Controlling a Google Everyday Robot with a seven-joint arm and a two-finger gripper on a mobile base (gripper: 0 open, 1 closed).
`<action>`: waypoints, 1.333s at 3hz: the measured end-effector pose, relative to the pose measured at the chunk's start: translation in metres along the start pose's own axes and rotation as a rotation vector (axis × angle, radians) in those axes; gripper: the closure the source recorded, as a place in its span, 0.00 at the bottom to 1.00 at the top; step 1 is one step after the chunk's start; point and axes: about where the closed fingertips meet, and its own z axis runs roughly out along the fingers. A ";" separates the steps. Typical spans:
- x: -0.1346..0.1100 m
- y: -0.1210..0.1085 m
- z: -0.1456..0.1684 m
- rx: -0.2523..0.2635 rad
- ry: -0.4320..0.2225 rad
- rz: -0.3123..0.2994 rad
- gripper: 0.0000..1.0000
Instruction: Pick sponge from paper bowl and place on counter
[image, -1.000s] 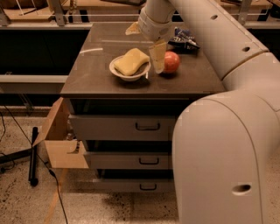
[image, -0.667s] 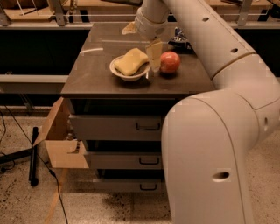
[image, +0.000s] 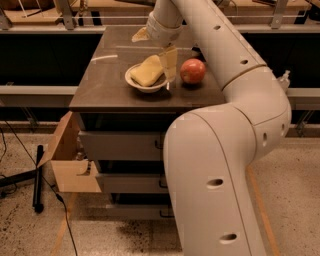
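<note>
Judging by its look, how was the sponge (image: 148, 71) going to handle? asked the trainee.

Light and soft, I thought, said the operator. It lay tilted in the paper bowl (image: 142, 88), overhanging the rim a little. It would squash under a pinch, so a grip across its short width, near the middle, seemed best. The bowl looked light too and could have lifted or slid along with it.

Where was the end effector (image: 154, 54)?

Above the bowl, at the back half of the table (image: 100, 85). Its two yellowish fingers (image: 168, 62) stood apart. One hung down beside the bowl's right rim, between the bowl and the red apple (image: 193, 71). The other stuck out up and to the left, behind the sponge. Nothing was held.

And the arm?

It rose from the base in the foreground, bent at a big elbow on the right, then reached back and left over the table, wrist turned downward. The apple sat just beside the bowl, so I judged the near finger had little room.
</note>
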 end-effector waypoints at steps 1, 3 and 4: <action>-0.001 -0.003 0.009 -0.013 -0.015 -0.014 0.18; -0.001 -0.005 0.017 -0.042 -0.012 -0.008 0.72; 0.001 -0.007 0.016 -0.045 0.006 0.023 0.95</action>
